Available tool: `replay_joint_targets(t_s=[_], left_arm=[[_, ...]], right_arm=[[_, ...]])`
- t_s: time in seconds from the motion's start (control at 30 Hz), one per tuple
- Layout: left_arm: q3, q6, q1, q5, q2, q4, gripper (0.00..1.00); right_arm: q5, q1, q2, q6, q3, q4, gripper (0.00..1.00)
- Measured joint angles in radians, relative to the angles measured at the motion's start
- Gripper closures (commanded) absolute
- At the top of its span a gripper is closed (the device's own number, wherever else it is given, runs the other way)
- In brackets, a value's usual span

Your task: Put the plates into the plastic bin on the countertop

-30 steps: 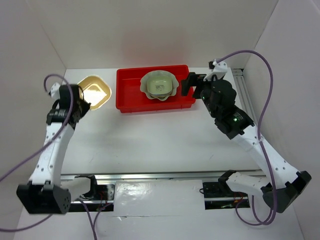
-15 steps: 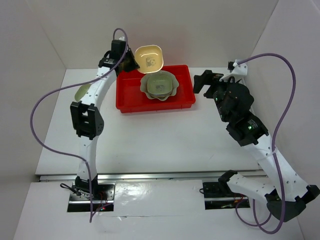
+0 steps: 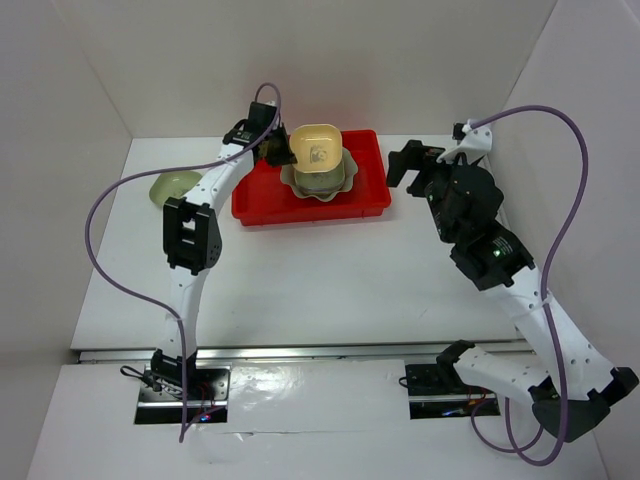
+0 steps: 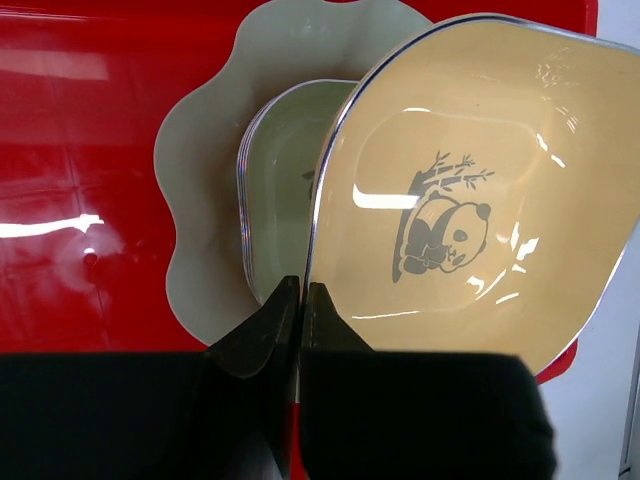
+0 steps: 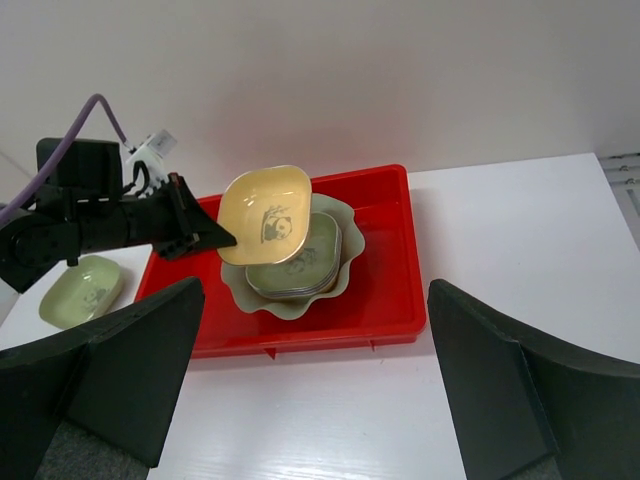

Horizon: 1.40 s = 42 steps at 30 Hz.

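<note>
White table (image 3: 320, 270), matte and plain, boxed in by white walls (image 3: 300, 60).

Red bin (image 3: 368, 195) sits toward the far edge: glossy plastic, rectangular, shallow, raised rim, strong light glare on its floor.

Left tool (image 4: 300, 300): black jaws pinched closed on the rim of the yellow plate (image 4: 470, 200), at one corner. The plate sticks out away from the tool, tilted up on edge with its face toward the wrist cam. It's over the bin, right above the dishes already in there. Can't tell whether its lower edge touches them.

Yellow plate: rounded-square, shallow, glossy, thin pale edge line, panda-and-bamboo print in the centre.

Under it is the scalloped plate (image 4: 200, 200), pale green, wavy rim, duller finish, flat on the bin floor. Nested inside that are the stacked small plates (image 4: 285, 150), rounded-square, green one on top, layered edges visible at the side.

Green plate (image 3: 172, 187): same rounded-square shape, alone on the table left of the bin, well apart from both tools.

Right tool (image 3: 410, 165): jaws spread wide, nothing between them, just off the bin's right end, not touching it.
</note>
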Motion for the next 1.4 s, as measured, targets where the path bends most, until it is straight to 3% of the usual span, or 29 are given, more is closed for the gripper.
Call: replay_joint_targets(t_s=[0.1,0.23,0.43,0.5,0.53,0.63,0.77,1.0,1.13,1.4], left_arm=[[0.000,0.004,0.000,0.002,0.002,0.002,0.59],[0.000,0.000,0.000,0.011,0.002,0.015,0.40],[-0.001,-0.002,0.000,0.019,-0.003,0.028,0.34],[-0.037,-0.005,0.006,-0.005,-0.038,0.031,0.19],[-0.079,-0.010,0.010,-0.029,-0.074,0.031,0.02],[-0.209,-0.048,0.060,-0.073,-0.219,0.012,0.00],[-0.257,-0.080,0.235,-0.138,-0.377,-0.026,0.00],[-0.283,-0.062,0.536,-0.247,-0.404,-0.082,0.02],[-0.361,0.006,0.583,-0.196,-0.348,-0.067,0.04],[-0.571,0.079,0.565,-0.055,-0.324,0.067,0.05]], right_arm=[[0.000,0.000,0.007,0.000,-0.001,0.000,0.00],[0.003,0.000,0.009,-0.004,-0.010,0.001,0.00],[0.002,0.000,0.011,-0.007,-0.013,0.000,0.00],[0.002,0.000,0.011,-0.010,-0.013,0.000,0.00],[0.002,0.000,0.011,-0.011,-0.013,0.000,0.00],[-0.002,-0.002,0.011,-0.012,-0.013,0.000,0.00],[-0.032,-0.008,0.017,-0.016,-0.013,0.000,0.00],[-0.102,-0.008,0.043,-0.019,-0.012,-0.003,0.00],[-0.130,-0.008,0.043,-0.024,-0.012,-0.003,0.00],[-0.156,-0.009,0.043,-0.037,-0.021,-0.001,0.00]])
